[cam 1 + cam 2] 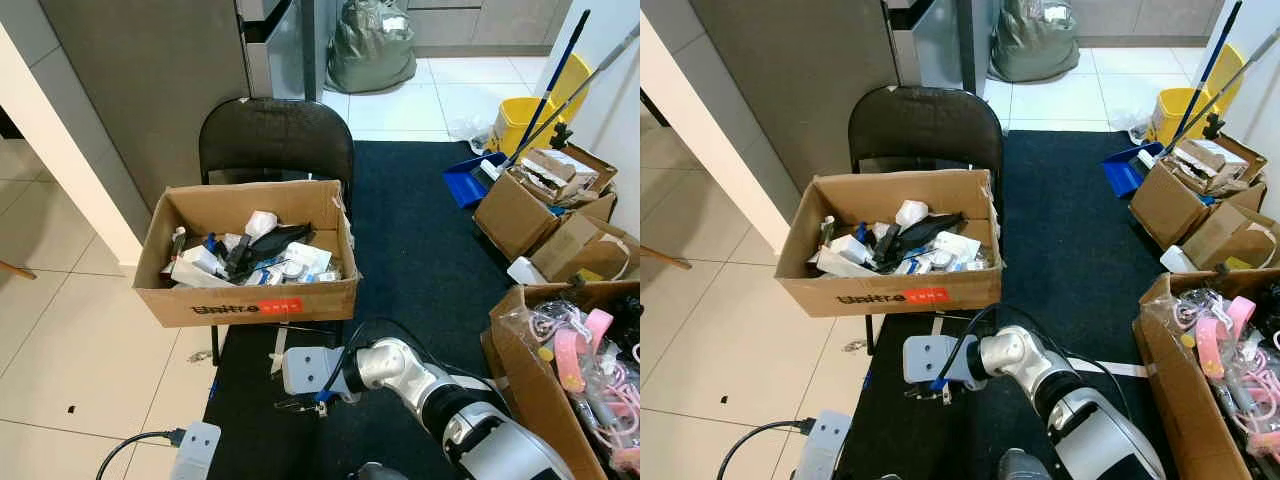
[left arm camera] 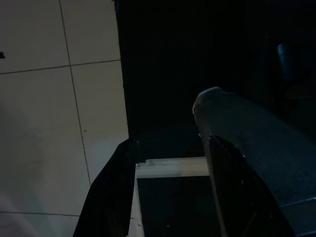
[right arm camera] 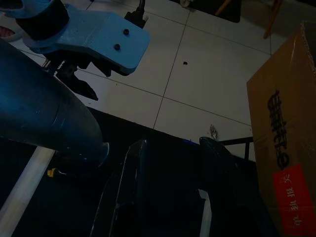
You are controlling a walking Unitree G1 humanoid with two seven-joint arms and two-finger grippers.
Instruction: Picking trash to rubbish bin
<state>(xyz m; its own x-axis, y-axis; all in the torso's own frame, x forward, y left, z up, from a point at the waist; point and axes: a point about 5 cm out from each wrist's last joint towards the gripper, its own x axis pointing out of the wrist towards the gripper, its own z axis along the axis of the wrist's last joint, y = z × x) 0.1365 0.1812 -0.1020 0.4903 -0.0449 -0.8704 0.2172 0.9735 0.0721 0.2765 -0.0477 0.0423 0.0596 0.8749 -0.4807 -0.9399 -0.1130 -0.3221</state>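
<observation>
We are looking down at a cardboard box [image 1: 250, 297] sitting on a black chair [image 1: 277, 140], and it is serving as our rubbish bin. It is already carrying a heap of trash [image 1: 255, 260]: wrappers, small packets and a dark floppy piece lying across the middle. So a good share of the job looks done.

Our right arm is reaching across low in front of us, and the right claw [image 3: 168, 197] is hanging over the black carpet [image 1: 420, 250] just beside the box front, fingers apart with nothing between them. The left claw [image 2: 168, 192] is hovering at the carpet edge, fingers apart too, over a strip of white tape [image 2: 170, 168].

We are judging that both claws are free for the next pick. A small scrap [image 1: 854, 346] on the floor tiles [image 1: 90, 360] under the chair may be what is left.
</observation>
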